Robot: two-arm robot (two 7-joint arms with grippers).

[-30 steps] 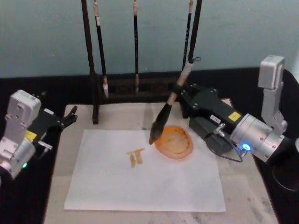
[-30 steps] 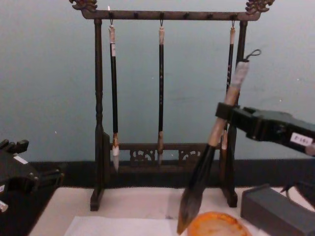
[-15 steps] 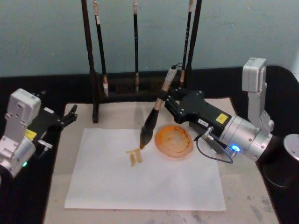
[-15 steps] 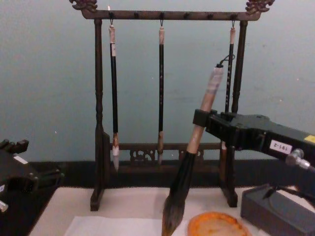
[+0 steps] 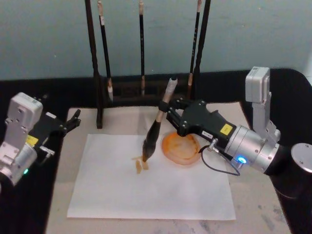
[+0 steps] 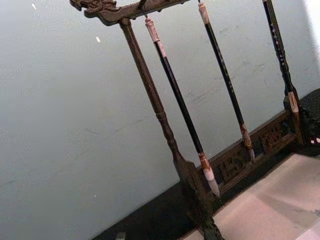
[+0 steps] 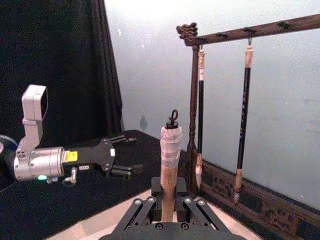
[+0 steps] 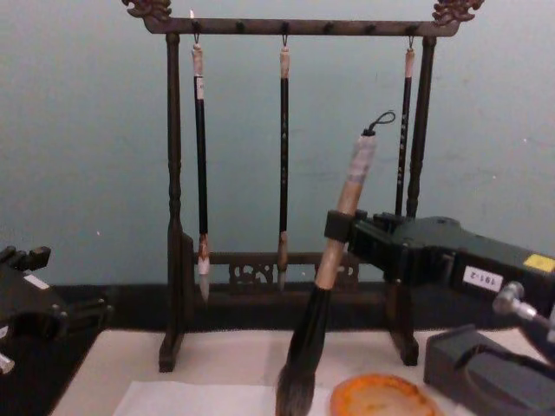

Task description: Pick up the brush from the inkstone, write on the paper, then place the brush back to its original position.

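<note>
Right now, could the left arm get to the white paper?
Probably yes. The left pincer hovers open near the paper, with bare mat between them; the right pincer holds the brush farther right.

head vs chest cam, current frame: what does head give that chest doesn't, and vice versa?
Head view adds: the whole paper, the tan strokes with the brush tip down at them, and the full orange dish.
Chest view adds: the rack's carved top bar and the brush's cord loop, seen side on.
Both: the right gripper shut on the brush handle, the three hanging brushes, and the left gripper parked open at the left.
</note>
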